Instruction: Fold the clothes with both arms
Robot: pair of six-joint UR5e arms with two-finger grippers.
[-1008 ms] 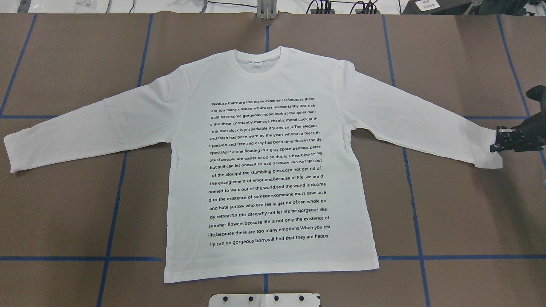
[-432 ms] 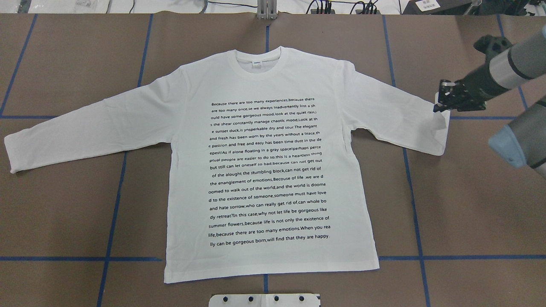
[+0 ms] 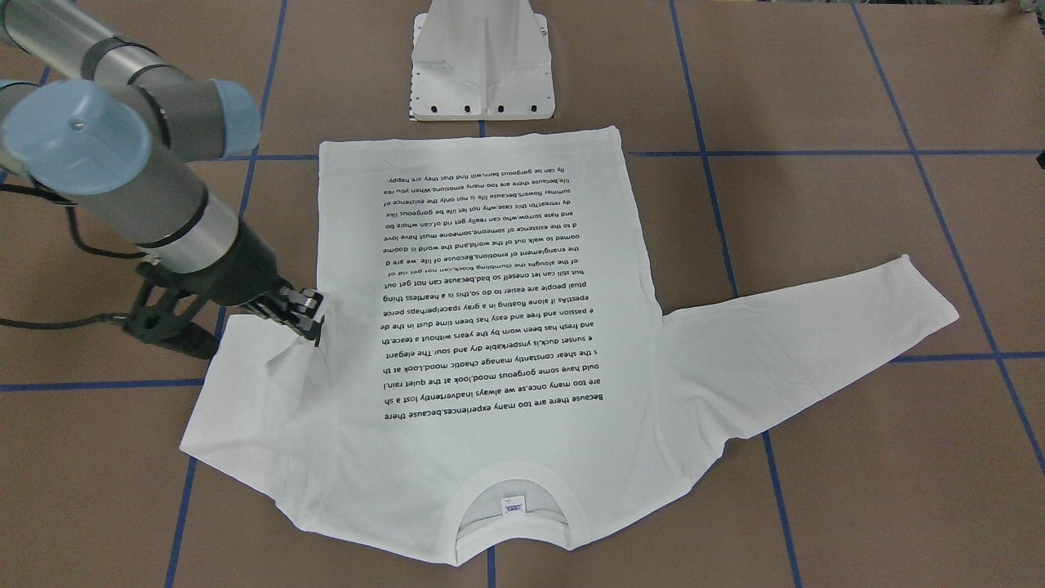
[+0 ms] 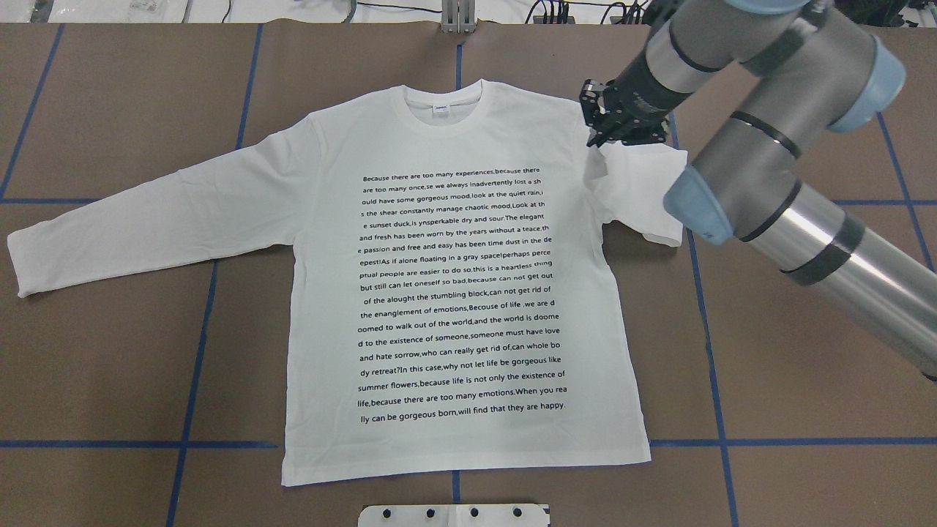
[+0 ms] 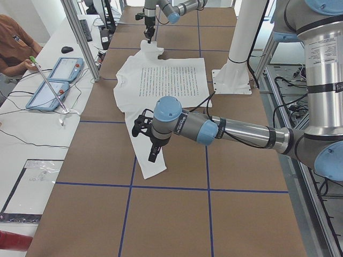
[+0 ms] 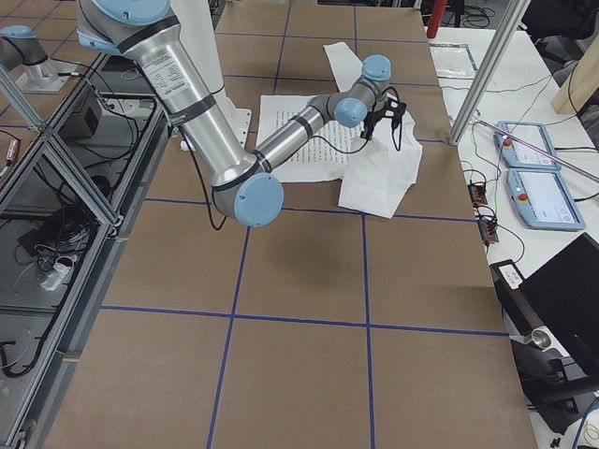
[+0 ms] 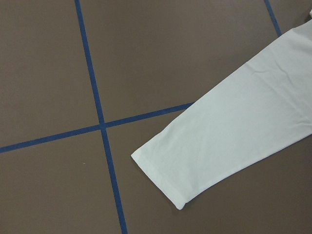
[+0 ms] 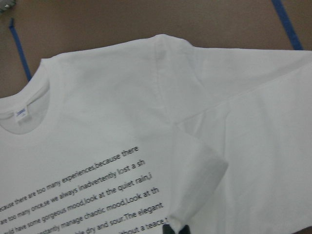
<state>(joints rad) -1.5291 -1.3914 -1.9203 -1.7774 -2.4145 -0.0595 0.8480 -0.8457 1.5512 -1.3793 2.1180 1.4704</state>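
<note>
The white long-sleeved T-shirt [image 4: 454, 293] lies flat with its text side up and its neck label at the far edge. My right gripper [image 4: 596, 135] is shut on the right sleeve's cuff. It holds the cuff just above the right shoulder, so the sleeve [image 4: 637, 190] is doubled back on itself. It also shows in the front-facing view [image 3: 310, 322] and, with the pinched cuff, in the right wrist view [image 8: 175, 228]. The left sleeve [image 4: 146, 205] lies stretched out flat. My left gripper [image 5: 153, 154] hovers over that sleeve's cuff [image 7: 165, 170]. I cannot tell whether it is open or shut.
The white pedestal base [image 3: 482, 65] stands at the shirt's hem side. Blue tape lines [image 4: 198, 351] cross the brown table. On the operators' side a bench holds tablets [image 5: 53, 80], with a seated person [image 5: 13, 43] and upright metal posts [image 5: 80, 37].
My right gripper has carried the right sleeve's cuff from the table's far right inward to the shoulder, doubling the sleeve over. The shirt's body and left sleeve have not moved.
</note>
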